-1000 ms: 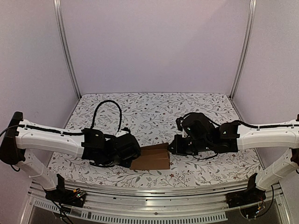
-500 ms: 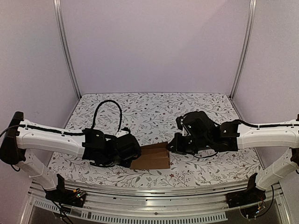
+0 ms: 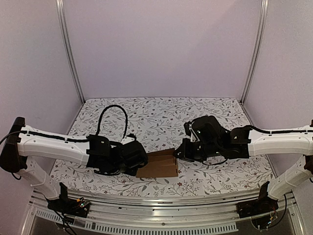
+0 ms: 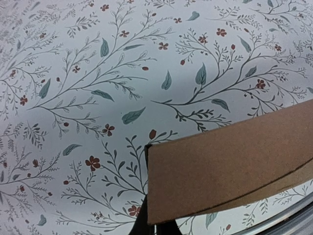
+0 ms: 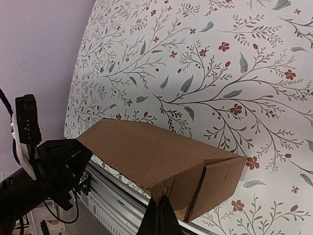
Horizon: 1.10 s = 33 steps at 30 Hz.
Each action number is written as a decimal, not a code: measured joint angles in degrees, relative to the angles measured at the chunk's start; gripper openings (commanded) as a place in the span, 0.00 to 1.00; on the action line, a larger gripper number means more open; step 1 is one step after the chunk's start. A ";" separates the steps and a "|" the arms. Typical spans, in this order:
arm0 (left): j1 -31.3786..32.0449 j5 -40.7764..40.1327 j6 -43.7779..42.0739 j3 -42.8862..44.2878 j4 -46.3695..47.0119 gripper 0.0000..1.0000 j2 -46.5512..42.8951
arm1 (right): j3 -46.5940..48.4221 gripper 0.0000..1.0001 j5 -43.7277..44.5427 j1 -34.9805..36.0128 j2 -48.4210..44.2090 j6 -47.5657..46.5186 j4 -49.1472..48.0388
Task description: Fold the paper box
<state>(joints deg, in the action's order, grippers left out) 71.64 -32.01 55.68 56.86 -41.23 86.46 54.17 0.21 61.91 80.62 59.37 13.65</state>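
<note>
**One brown box, two grippers clamped on it**

Toward the 6 o'clock edge of the surface [image 3: 161, 117] is one paper box [image 3: 158, 166]. It is plain matte brown cardboard, oblong and partly formed, with sharp creases and a folded end panel. Two black grippers meet it. The left gripper [image 3: 141, 160] is at the box's 9 o'clock, fingers clamped on the corner edge of a flat panel. The right gripper [image 3: 179, 152] is at its 2 o'clock, fingers pinched on the thin lower edge beside the end panel. Beyond them the surface is smooth white cloth printed with leafy sprigs and small red flowers.
</note>
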 measured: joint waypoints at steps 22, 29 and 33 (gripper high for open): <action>0.11 -0.61 -0.11 0.24 0.13 0.00 0.50 | -2.29 0.00 -2.47 -0.11 -2.16 -3.78 -0.72; 0.46 -0.13 -0.39 0.98 0.70 0.00 1.07 | -6.73 0.00 -2.93 -0.09 -2.56 -7.65 -1.75; 0.63 0.07 -0.57 1.31 0.96 0.00 1.46 | -9.18 0.00 -2.91 0.02 -2.56 -9.09 -3.19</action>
<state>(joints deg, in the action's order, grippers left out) 72.27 -31.94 55.11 58.17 -40.27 87.92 44.99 -2.70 61.93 78.06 50.28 10.46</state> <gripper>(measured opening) 0.005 0.005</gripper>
